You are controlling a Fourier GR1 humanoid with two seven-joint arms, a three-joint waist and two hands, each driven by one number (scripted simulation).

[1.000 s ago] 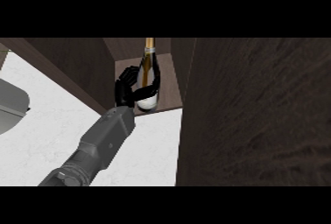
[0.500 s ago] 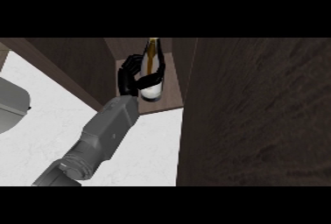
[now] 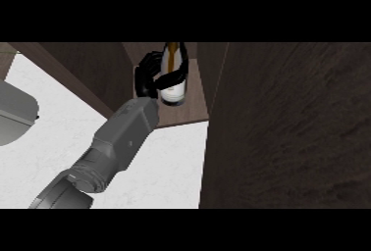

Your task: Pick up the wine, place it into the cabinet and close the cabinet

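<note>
- Wine bottle (image 3: 172,86): dark glass, white label, roughly upright inside the cabinet (image 3: 190,115) near the shelf's front edge, left hand (image 3: 147,78) curled round it.
- Cabinet: dark wood, door (image 3: 290,127) open.

Blk hand (image 3: 147,78), grey arm (image 3: 123,139); wine (image 3: 172,61) w/ white label (image 3: 172,94); dark-brown woodgrain cabinet (image 3: 290,122).

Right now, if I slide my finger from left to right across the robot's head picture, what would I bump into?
grey rounded thing → left robot hand, curled round the bottle → wine bottle → big dark wooden panel. The white counter and grey forearm stretch across too much to give them a place.
</note>
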